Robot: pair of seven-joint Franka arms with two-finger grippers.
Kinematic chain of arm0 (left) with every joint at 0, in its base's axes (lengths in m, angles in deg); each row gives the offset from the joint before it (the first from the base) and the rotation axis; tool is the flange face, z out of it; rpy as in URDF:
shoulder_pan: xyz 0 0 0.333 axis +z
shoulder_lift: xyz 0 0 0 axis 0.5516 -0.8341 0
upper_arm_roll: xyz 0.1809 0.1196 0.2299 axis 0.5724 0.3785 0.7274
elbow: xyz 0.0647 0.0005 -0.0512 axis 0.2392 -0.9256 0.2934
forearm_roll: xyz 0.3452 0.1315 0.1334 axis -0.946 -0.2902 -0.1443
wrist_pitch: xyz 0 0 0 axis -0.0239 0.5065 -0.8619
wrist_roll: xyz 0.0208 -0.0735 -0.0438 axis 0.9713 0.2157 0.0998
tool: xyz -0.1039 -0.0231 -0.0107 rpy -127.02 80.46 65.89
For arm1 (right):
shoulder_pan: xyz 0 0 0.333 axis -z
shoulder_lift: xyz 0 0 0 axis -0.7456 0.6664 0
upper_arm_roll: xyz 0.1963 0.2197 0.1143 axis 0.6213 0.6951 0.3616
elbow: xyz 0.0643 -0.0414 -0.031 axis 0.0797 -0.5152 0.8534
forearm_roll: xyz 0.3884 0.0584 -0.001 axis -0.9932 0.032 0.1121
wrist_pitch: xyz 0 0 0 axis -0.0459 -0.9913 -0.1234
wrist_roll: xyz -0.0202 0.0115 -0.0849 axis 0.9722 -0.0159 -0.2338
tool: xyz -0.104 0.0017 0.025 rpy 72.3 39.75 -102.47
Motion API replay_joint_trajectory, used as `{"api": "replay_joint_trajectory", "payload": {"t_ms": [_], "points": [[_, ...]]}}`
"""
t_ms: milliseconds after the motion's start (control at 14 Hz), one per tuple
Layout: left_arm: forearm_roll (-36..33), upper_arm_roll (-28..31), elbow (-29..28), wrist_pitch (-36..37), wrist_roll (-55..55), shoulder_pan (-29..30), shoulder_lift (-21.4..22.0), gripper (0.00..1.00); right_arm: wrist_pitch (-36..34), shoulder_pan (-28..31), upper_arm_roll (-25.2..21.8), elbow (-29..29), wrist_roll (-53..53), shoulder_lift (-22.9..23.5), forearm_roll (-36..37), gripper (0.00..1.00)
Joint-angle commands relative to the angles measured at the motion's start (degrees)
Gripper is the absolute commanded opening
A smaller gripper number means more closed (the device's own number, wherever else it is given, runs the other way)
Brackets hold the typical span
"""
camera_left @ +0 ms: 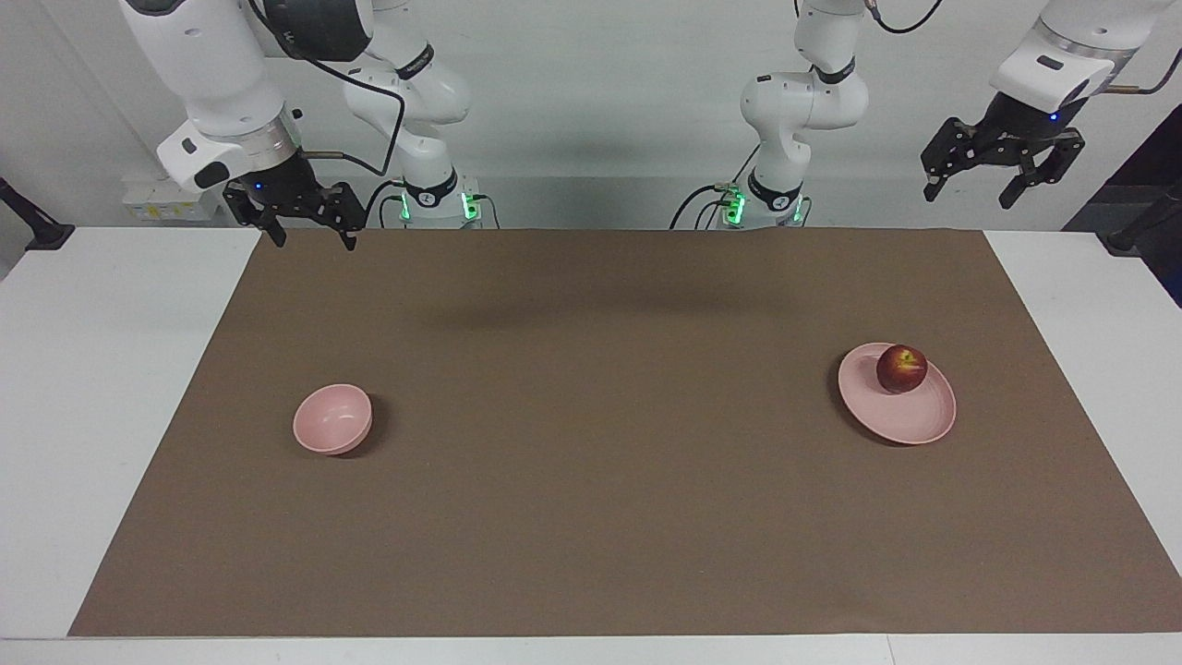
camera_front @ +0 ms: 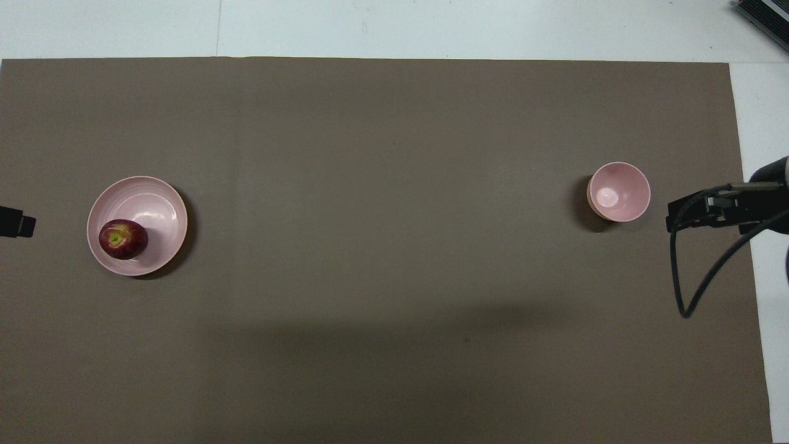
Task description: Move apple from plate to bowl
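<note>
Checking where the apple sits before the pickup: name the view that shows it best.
The overhead view: the apple shows its whole top and stem dimple, on the plate near the rim nearest the robots. The facing view shows its side, no stem dimple.

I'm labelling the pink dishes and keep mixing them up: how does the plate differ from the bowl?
The plate is wide, flat and shallow with a low rim; the bowl is narrower and deep. The plate carries the apple, set toward its edge nearer the robots; the bowl is empty. The plate sits toward the left arm's end of the table, the bowl toward the right arm's end. Both are round, pale pink and upright on the brown mat.
</note>
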Motion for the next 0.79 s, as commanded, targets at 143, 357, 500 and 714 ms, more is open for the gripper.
{"api": "replay_joint_trajectory", "payload": {"t_ms": [143, 357, 500, 714], "points": [[0.43, -0.16, -0.18, 0.32, 0.35, 0.14, 0.83, 1.0, -0.1, 0.07, -0.44, -0.04, 1.6, -0.57, -1.22, 1.0], [0.51, -0.16, -0.18, 0.76, 0.62, 0.14, 0.92, 1.0, -0.1, 0.07, -0.44, -0.04, 1.6, -0.57, -1.22, 1.0], [0.43, -0.16, -0.18, 0.76, 0.62, 0.23, 0.92, 1.0, -0.1, 0.07, -0.44, -0.04, 1.6, -0.57, -1.22, 1.0], [0.51, 0.28, -0.18, 0.67, 0.7, 0.49, 0.92, 1.0, -0.1, 0.07, -0.35, -0.04, 1.6, -0.57, -1.22, 1.0]]}}
